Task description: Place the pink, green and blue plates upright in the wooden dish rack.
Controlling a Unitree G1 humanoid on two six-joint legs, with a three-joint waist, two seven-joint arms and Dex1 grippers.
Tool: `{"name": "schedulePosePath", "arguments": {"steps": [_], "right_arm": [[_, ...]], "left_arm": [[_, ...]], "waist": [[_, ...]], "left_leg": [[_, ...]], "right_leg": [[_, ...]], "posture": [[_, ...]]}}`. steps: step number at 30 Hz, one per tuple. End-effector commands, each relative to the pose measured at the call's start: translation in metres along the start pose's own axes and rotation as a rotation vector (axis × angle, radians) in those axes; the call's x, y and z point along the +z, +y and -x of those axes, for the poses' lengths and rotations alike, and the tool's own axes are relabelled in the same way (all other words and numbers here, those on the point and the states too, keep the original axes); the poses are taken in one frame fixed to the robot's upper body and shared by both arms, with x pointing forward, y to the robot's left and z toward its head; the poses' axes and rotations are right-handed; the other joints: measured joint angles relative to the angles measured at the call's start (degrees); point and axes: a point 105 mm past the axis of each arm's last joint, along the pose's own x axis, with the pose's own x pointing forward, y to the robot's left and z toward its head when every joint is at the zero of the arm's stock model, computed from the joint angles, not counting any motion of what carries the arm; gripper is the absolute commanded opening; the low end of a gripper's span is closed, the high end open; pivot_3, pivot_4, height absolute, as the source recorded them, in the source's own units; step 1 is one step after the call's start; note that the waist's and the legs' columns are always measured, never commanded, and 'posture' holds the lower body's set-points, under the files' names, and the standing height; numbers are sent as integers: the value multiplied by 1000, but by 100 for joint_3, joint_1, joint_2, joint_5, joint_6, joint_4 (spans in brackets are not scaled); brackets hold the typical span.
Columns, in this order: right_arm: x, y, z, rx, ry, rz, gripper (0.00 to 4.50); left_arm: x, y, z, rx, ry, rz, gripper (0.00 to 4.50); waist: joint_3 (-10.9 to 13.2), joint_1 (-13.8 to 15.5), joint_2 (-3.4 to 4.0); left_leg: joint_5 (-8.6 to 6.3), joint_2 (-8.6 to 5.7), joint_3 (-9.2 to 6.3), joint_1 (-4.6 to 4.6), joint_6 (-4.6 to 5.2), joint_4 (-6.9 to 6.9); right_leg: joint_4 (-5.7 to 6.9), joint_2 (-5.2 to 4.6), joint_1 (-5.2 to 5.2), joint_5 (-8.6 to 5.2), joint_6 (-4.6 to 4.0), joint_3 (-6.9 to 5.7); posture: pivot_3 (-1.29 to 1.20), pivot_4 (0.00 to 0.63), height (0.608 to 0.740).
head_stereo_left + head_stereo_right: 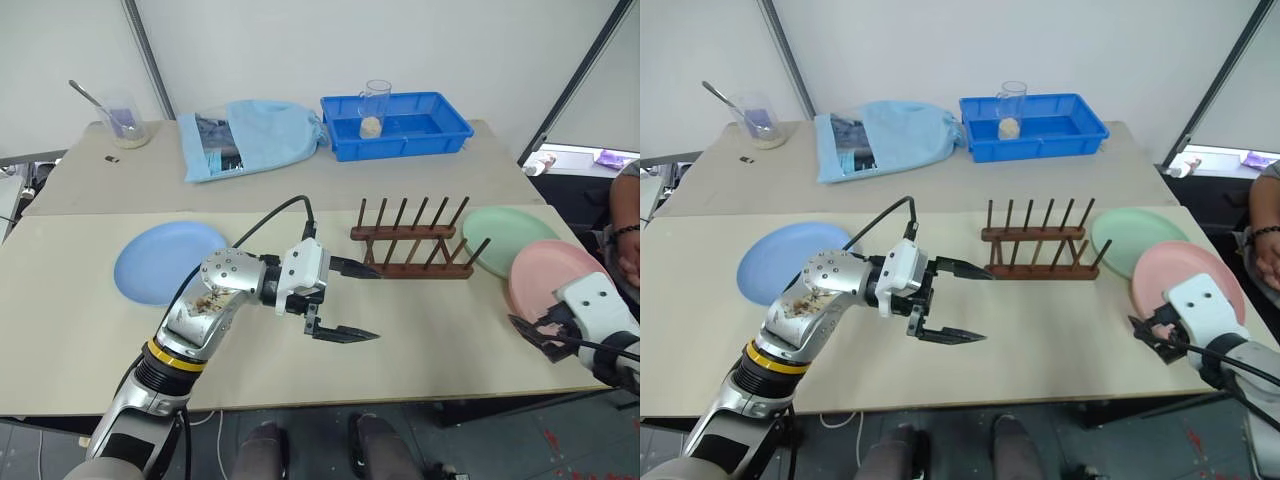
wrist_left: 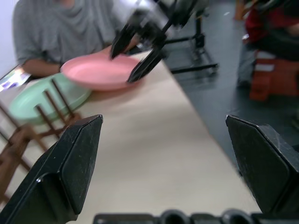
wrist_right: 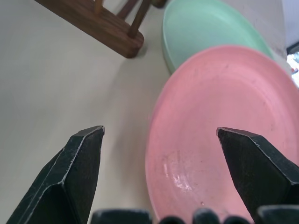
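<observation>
The wooden dish rack (image 1: 412,245) stands mid-table with bare pegs. The blue plate (image 1: 165,262) lies flat at the left. The green plate (image 1: 510,238) lies flat just right of the rack, and the pink plate (image 1: 550,275) rests partly over its near edge. My left gripper (image 1: 378,305) hangs open above the table in front of the rack, pointing right, holding nothing. My right gripper (image 1: 530,338) is open at the near edge of the pink plate (image 3: 224,121), empty. The left wrist view shows the right gripper (image 2: 135,51) at the pink plate (image 2: 100,72).
On the back table stand a bright-blue tray (image 1: 440,125) with a glass (image 1: 375,105) in it, a light-blue bag (image 1: 250,135) and a measuring cup with a spoon (image 1: 125,120). A person (image 1: 625,230) sits at the far right. The table's front edge runs close below both grippers.
</observation>
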Motion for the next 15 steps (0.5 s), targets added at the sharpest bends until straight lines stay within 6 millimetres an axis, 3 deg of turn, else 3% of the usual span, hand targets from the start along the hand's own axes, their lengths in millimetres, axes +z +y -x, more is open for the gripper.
{"name": "schedulePosePath", "arguments": {"steps": [1, 4, 5, 7, 15], "right_arm": [[-3, -8, -6, -51, 24, -12, 4281], [-7, -16, -13, -88, 49, -50, 4281], [-8, -17, -15, -90, 55, -56, 4038], [-8, -16, -17, -80, 61, -67, 3521], [-10, -11, -17, -59, 80, -112, 767]], "left_arm": [[10, 0, 2, -34, -21, -65, 4500], [11, 2, 2, -35, -9, -96, 4500], [11, 3, 2, -31, -5, -108, 4500], [12, 5, 2, -25, 0, -125, 4500], [12, 8, 2, 1, 12, -148, 4500]], "waist": [[-1, 17, 2], [-1, 20, 2], [-1, 24, 2], [-1, 30, 2], [-1, 34, 2]], "left_leg": [[0, 0, -1, 0, 0, 0], [0, -2, -2, -7, 1, 0], [0, -3, 0, -11, 1, 0], [0, -6, -2, -15, 1, 0], [-1, -6, -5, -16, 4, -2]], "right_leg": [[0, 0, 1, 0, 0, 0], [-3, 0, 0, 0, 0, 0], [-5, -1, -3, 0, 0, 3], [-5, -2, -3, 0, 0, 4], [-6, 0, -2, 0, 0, 3]], "posture": [[0, 150, 720], [0, 150, 720], [0, 150, 720], [0, 150, 720], [0, 150, 720]]}}
